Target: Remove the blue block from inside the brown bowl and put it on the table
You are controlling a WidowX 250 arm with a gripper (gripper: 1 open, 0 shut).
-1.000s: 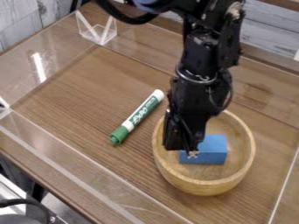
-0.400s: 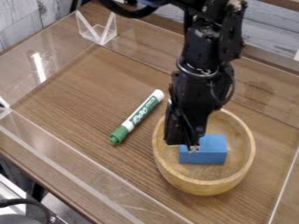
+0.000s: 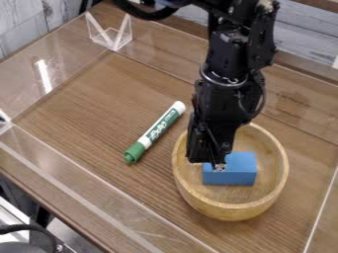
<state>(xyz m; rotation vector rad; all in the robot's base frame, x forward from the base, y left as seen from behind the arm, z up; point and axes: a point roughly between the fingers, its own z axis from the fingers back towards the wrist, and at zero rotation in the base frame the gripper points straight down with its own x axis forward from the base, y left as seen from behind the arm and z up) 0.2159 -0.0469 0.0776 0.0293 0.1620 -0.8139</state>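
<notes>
The arm has moved up slightly since the earlier picture; the block and the pen sit where they were. The black gripper (image 3: 209, 161) points straight down into the brown bowl (image 3: 271, 196). Its tips are low inside the bowl, at the left end of the blue block (image 3: 234, 169). The two fingers are pressed together, so the gripper is closed. The pictures do not make it clear if the tips are touching the block or are just next to it, and the block does not look held.

The blue block lies flat on the bottom of the bowl, a little right of the gripper tips. Most of its top and its front face can be seen.

The bowl sits on the table (image 3: 93, 99), near the front right side. A green-and-white marker (image 3: 154, 131) lies on the table just left of the bowl, not touching it. Clear plastic walls (image 3: 53, 61) run around the edge of the table.
</notes>
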